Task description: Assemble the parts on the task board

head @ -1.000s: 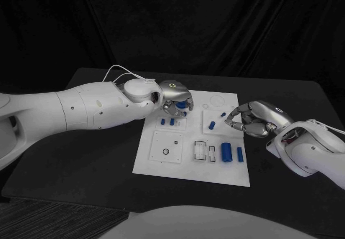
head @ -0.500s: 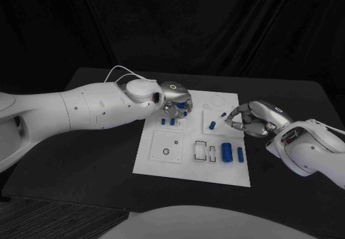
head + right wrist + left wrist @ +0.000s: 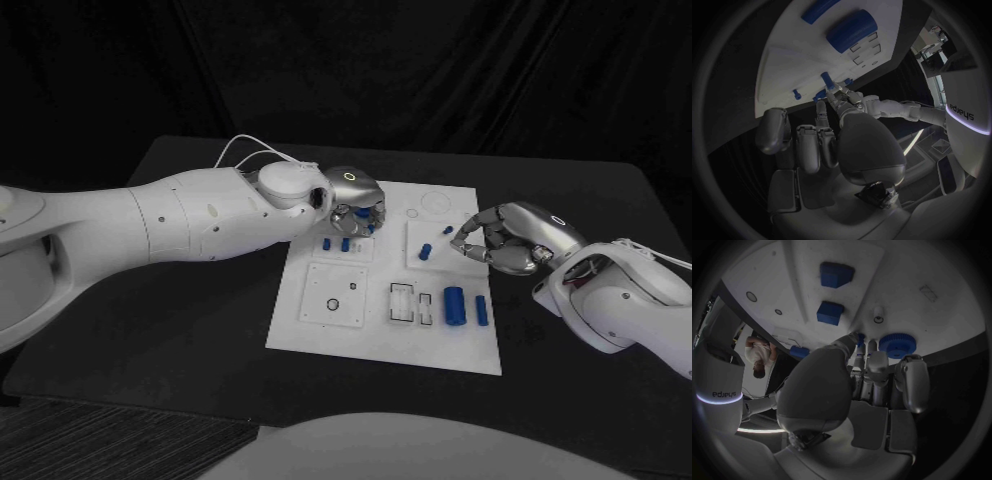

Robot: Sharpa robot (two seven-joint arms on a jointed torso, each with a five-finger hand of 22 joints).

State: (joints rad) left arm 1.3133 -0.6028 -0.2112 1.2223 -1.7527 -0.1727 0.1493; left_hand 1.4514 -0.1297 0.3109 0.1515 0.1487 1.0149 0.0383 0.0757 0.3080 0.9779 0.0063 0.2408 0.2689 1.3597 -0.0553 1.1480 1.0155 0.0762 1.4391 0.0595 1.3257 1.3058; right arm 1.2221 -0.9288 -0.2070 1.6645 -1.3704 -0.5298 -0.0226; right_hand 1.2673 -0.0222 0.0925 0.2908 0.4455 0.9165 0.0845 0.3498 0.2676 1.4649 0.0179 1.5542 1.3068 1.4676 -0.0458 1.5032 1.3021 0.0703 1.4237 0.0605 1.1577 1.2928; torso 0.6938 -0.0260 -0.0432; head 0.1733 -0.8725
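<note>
- The task board (image 3: 378, 345), a white plate, lies in the middle of the black table (image 3: 173, 330), its long side running away from the robot.
- On the board's near right part lie two blue parts side by side: a thick cylinder (image 3: 454, 305) and, just right of it, a thinner rod (image 3: 482, 311).
- Left of these sit pale rectangular slots (image 3: 413, 303), and further left a square recess with a small dark ring (image 3: 335, 304).
- A blue toothed wheel (image 3: 897, 345) lies on the board by the left hand's fingertips; two blue blocks (image 3: 830, 312) lie further along the board in the left wrist view.
- The left hand (image 3: 353, 203) hovers over the board's far left corner, fingers curled down close together at the wheel; whether they actually grip it I cannot tell.
- Two small blue pegs (image 3: 336, 243) lie just on the near side of that hand.
- The right hand (image 3: 498, 238) is at the board's right edge, thumb and a finger close together but holding nothing; a small blue pin (image 3: 826, 79) and another small blue piece (image 3: 427, 252) lie just left of it.
</note>
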